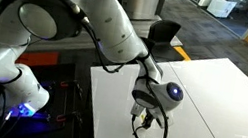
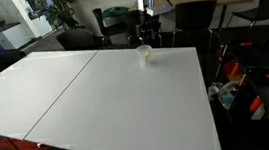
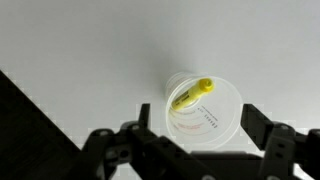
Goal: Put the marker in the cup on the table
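Marker (image 3: 191, 95): yellow, lying tilted inside the cup (image 3: 203, 106), upper end resting against the rim; seen clearly in the wrist view only. Cup stands upright on the table (image 3: 80, 40); faint red print on its wall, too small to read. Gripper (image 3: 198, 120): fingers (image 3: 252, 120) spread wide, one on each side of the cup in the picture, nothing pinched between them; whether they hang above the cup or level with it cannot be told here. In an exterior view the cup (image 2: 145, 53) shows as a small pale dot with a yellowish tint near the far edge of the table (image 2: 117, 97), the gripper (image 2: 148, 25) just above it; the marker shows as a small yellow streak inside the cup. In an exterior view the gripper (image 1: 147, 115) and a dark cable loop (image 1: 150, 134) cover that spot on the table (image 1: 219, 105), so cup and marker are mostly hidden. Dark chairs (image 2: 184, 19) stand beyond the table.
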{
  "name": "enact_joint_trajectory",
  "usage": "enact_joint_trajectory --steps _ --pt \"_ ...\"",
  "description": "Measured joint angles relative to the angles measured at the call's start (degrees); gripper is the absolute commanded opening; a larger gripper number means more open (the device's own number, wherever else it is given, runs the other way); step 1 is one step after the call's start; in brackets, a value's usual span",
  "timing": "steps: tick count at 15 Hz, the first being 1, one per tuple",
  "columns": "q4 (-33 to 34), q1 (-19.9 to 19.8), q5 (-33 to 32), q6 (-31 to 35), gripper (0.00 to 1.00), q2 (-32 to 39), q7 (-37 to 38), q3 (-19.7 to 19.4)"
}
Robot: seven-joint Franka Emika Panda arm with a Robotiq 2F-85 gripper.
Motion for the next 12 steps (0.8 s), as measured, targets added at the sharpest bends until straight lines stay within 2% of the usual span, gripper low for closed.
enact_joint_trajectory --steps 3,5,9,12 --pt "1.52 -0.07 0.0 0.0 0.54 1.53 0.0 0.13" --pt "2.27 -0.18 0.0 0.0 0.5 2.19 0.0 0.32" --pt "3.57 -0.31 0.0 0.0 0.53 3.26 0.0 1.03" --pt "4.66 -0.28 0.0 -0.08 0.52 4.22 0.0 1.66"
